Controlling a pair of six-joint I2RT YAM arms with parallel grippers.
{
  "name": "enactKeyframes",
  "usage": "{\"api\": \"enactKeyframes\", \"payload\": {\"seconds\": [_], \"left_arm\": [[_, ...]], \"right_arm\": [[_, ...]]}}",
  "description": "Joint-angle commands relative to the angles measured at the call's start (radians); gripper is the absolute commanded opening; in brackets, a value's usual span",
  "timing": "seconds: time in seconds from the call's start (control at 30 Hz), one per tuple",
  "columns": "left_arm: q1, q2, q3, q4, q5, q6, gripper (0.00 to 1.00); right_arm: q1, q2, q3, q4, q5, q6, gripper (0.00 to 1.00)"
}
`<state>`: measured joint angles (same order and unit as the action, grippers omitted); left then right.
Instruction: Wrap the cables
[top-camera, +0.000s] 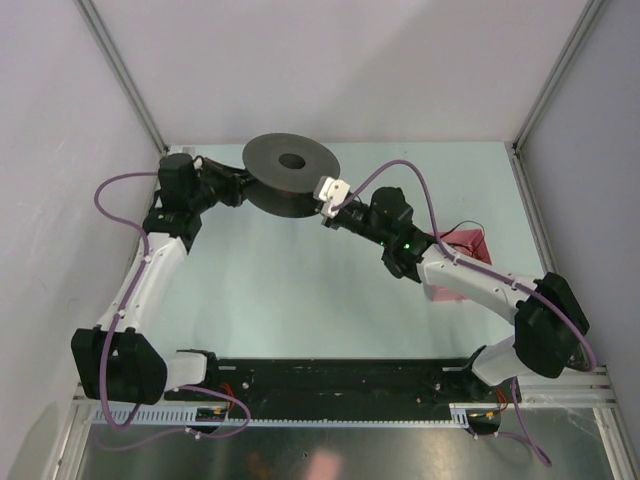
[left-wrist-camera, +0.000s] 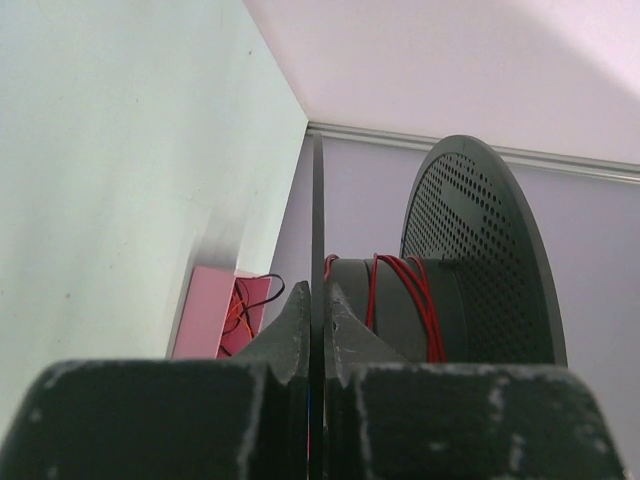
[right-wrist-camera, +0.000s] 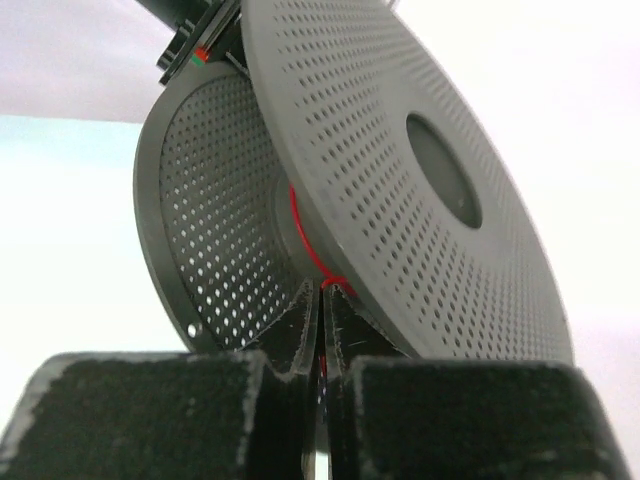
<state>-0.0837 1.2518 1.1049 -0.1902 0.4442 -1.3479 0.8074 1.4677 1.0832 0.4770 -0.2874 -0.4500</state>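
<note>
A black perforated spool (top-camera: 290, 170) is held tilted in the air over the back of the table. My left gripper (top-camera: 245, 185) is shut on the thin edge of one spool flange (left-wrist-camera: 318, 200), which runs between its jaws (left-wrist-camera: 318, 295). Red cable (left-wrist-camera: 415, 290) is wound in several turns round the spool's hub. My right gripper (top-camera: 322, 195) is at the spool's right side. In the right wrist view it (right-wrist-camera: 322, 290) is shut on the red cable (right-wrist-camera: 305, 245), right at the hub between the two flanges of the spool (right-wrist-camera: 400, 150).
A pink box (top-camera: 465, 250) lies under the right arm's forearm; it also shows in the left wrist view (left-wrist-camera: 215, 310) with loose black and orange wires (left-wrist-camera: 250, 300) in it. White enclosure walls stand close behind and on both sides.
</note>
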Motion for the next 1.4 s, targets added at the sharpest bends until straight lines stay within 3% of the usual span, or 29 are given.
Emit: {"api": "enactKeyframes", "payload": {"seconds": [0.0, 0.5, 1.37], "left_arm": [[-0.043, -0.015, -0.008, 0.053, -0.036, -0.05, 0.0], [-0.12, -0.032, -0.035, 0.031, -0.063, -0.025, 0.0], [-0.175, -0.017, -0.019, 0.026, -0.08, 0.008, 0.0]], "right_arm": [[0.084, 0.007, -0.003, 0.185, 0.053, -0.178, 0.0], [0.147, 0.071, -0.022, 0.323, 0.082, -0.371, 0.0], [0.131, 0.071, -0.045, 0.35, 0.035, -0.357, 0.0]]}}
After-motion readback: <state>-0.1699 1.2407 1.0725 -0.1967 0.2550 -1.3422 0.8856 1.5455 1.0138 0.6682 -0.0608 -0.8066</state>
